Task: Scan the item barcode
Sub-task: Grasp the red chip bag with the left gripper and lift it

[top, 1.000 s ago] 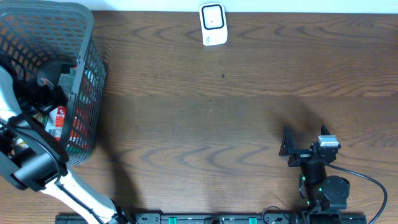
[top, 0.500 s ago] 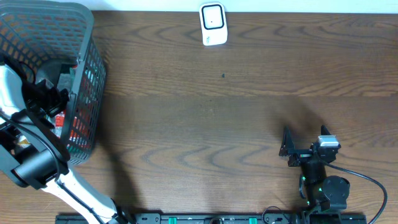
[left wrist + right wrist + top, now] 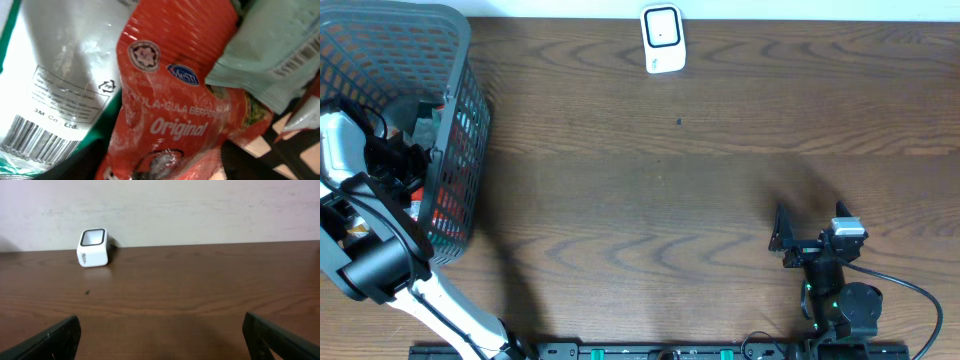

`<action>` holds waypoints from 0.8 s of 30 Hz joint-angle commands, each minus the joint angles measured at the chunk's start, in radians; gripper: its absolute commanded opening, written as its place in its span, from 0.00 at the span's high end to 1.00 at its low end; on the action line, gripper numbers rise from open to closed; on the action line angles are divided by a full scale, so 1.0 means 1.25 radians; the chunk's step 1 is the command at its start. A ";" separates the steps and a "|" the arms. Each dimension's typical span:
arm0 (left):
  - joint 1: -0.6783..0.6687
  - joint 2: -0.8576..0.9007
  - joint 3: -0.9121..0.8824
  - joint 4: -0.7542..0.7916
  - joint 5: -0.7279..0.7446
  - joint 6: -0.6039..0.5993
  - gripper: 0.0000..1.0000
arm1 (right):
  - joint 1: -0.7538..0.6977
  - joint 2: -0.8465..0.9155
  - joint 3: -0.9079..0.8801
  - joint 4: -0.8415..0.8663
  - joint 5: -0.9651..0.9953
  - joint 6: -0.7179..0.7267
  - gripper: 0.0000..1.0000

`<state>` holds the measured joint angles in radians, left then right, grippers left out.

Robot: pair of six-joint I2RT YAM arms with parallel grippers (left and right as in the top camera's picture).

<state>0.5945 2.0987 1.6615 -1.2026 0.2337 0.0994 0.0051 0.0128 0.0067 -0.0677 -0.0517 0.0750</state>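
Your left hand [image 3: 392,158] is down inside the grey mesh basket [image 3: 460,70] at the left edge of the surface [image 3: 670,200]. Its wrist camera is pressed right up against a red packet [image 3: 175,100] marked "Original", which lies among other goods: a clear-and-white packet [image 3: 60,75] with a barcode to one side, a pale green packet [image 3: 270,50] overlapping its upper corner. That hand is closing but still mostly open; the fingers are not clear in the close view. Your right hand [image 3: 782,238] is held above the surface near the front edge, released, fingers spread wide. The white scanner [image 3: 662,38] stands upright at the far edge, well apart from both hands.
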 commanded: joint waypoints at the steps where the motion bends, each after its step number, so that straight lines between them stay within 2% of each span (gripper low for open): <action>1: -0.002 0.006 -0.005 0.003 0.032 -0.005 0.44 | 0.008 -0.004 -0.001 -0.003 0.001 -0.002 0.01; 3: -0.002 0.006 -0.005 0.003 0.045 -0.005 0.57 | 0.008 -0.004 -0.001 -0.003 0.001 -0.002 0.01; 4: -0.002 0.005 -0.004 0.003 0.059 -0.005 0.61 | 0.008 -0.004 -0.001 -0.003 0.001 -0.002 0.01; 10: -0.002 -0.004 0.047 -0.030 0.059 -0.005 0.77 | 0.008 -0.004 -0.001 -0.003 0.001 -0.002 0.01; 13: -0.002 -0.034 0.083 -0.036 0.058 -0.005 0.81 | 0.008 -0.004 -0.001 -0.003 0.002 -0.002 0.01; 14: -0.002 -0.047 0.092 -0.035 0.058 -0.005 0.86 | 0.008 -0.004 -0.001 -0.003 0.001 -0.002 0.01; 18: -0.002 -0.121 0.116 -0.009 0.057 -0.005 0.91 | 0.008 -0.004 -0.001 -0.003 0.002 -0.002 0.01; 24: -0.002 -0.262 0.130 0.063 0.055 -0.022 0.92 | 0.008 -0.004 -0.001 -0.003 0.001 -0.002 0.01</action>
<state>0.5938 1.8854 1.7813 -1.1515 0.2893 0.0933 0.0051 0.0128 0.0067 -0.0677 -0.0521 0.0750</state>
